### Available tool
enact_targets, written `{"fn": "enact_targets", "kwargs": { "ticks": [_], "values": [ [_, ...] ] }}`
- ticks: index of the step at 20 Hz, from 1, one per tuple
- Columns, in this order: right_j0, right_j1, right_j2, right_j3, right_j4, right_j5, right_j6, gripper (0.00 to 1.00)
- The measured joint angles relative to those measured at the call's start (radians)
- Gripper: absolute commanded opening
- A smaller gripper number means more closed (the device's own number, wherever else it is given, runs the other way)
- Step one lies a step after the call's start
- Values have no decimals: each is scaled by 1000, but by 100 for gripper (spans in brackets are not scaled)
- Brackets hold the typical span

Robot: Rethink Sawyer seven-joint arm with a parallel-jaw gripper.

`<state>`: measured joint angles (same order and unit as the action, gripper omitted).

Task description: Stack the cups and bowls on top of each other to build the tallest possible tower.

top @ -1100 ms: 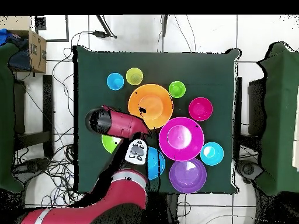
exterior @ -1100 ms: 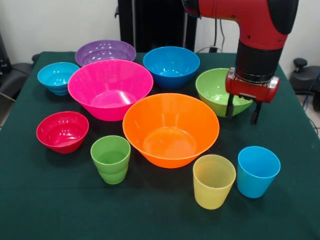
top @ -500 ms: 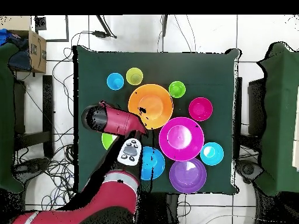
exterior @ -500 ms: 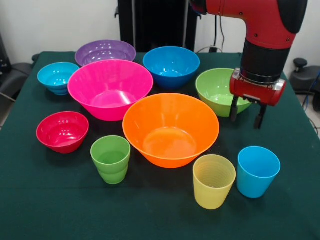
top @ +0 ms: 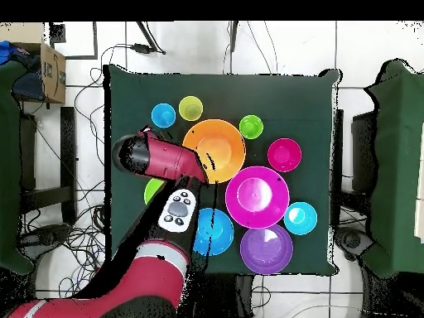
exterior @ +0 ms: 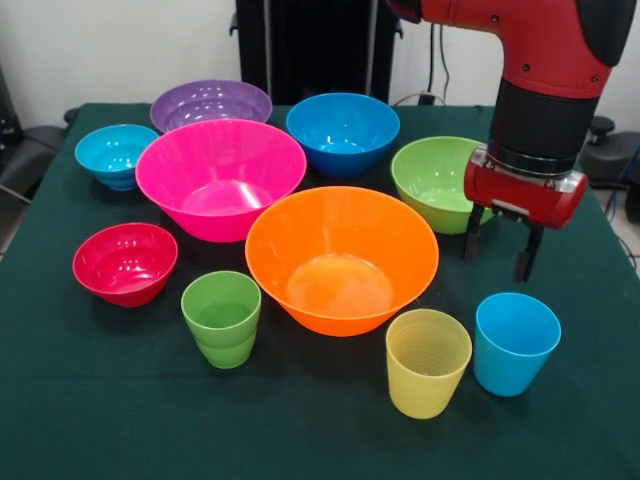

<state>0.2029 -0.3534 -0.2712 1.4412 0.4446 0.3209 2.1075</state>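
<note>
Standing nearest on the bench (exterior: 100,410): yellow cup (exterior: 428,362) and blue cup (exterior: 516,343) just beside each other, green cup (exterior: 222,318) well apart to the other side, all upright, mouths up, nothing stacked yet. Probably light, thin-walled, stiff plastic; glossy, so likely slippery and easy to tip or squirt out under a hard pinch. Best taken at the rim, one jaw inside and one outside the wall, or across the body below the lip; yellow's fine ridges may give a little more bite than smooth blue.

Behind the cups, large orange bowl (exterior: 340,258) and small red bowl (exterior: 125,263); wide flaring walls, so probably graspable only by pinching the rim.

Hanging just behind the blue cup, above the bench and in front of the green bowl (exterior: 432,180): jaws spread apart, empty, touching nothing.

Farther back, pink bowl (exterior: 220,175), then teal bowl (exterior: 115,155), blue bowl (exterior: 342,130) and purple bowl (exterior: 210,103), each separate and upright.
</note>
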Motion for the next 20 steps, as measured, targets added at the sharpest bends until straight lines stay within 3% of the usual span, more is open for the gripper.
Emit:
{"fn": "enact_targets", "kwargs": {
  "ticks": [10,20],
  "values": [
    [0,22,-29,-62,27,5,28,100],
    [12,96,-50,-94,53,4,51,100]
  ]
}}
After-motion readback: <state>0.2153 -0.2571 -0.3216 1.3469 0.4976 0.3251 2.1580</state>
